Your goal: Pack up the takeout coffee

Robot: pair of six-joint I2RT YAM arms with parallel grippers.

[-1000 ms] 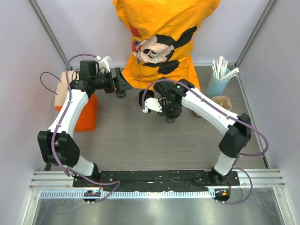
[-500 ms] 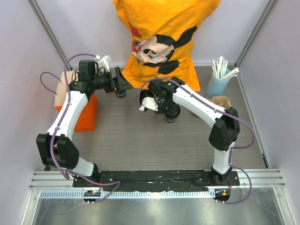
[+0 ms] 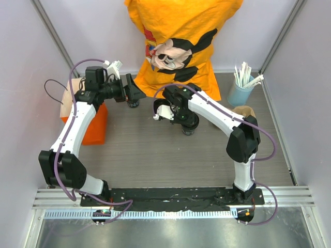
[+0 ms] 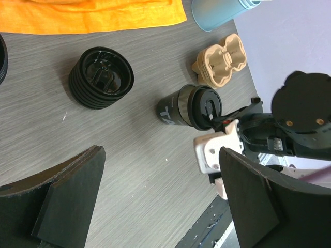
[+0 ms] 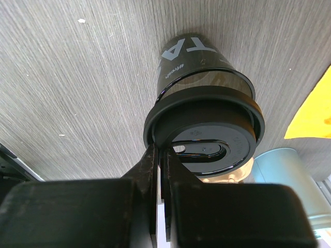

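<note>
The takeout coffee (image 4: 182, 107), a small black cup with white lettering and a round black lid (image 5: 207, 139), stands on the table mid-right (image 3: 189, 129). My right gripper (image 5: 161, 152) comes down on it from above (image 3: 184, 120) and is shut, pinching the lid's rim at its near edge. The orange paper bag (image 3: 96, 125) lies at the far left, beside my left arm. My left gripper (image 4: 160, 206) hovers high near the back left (image 3: 135, 93), open and empty, facing the cup from a distance.
A short stack of black lids (image 4: 101, 77) sits left of the cup. A tan pulp cup carrier (image 4: 220, 64) and a blue cup of straws (image 3: 240, 90) stand at the right. An orange cloth with a Mickey Mouse print lies over the back edge.
My right arm's elbow has swung left and inward while its gripper stays shut on the lid at nearly the same spot. The left arm has barely moved.
</note>
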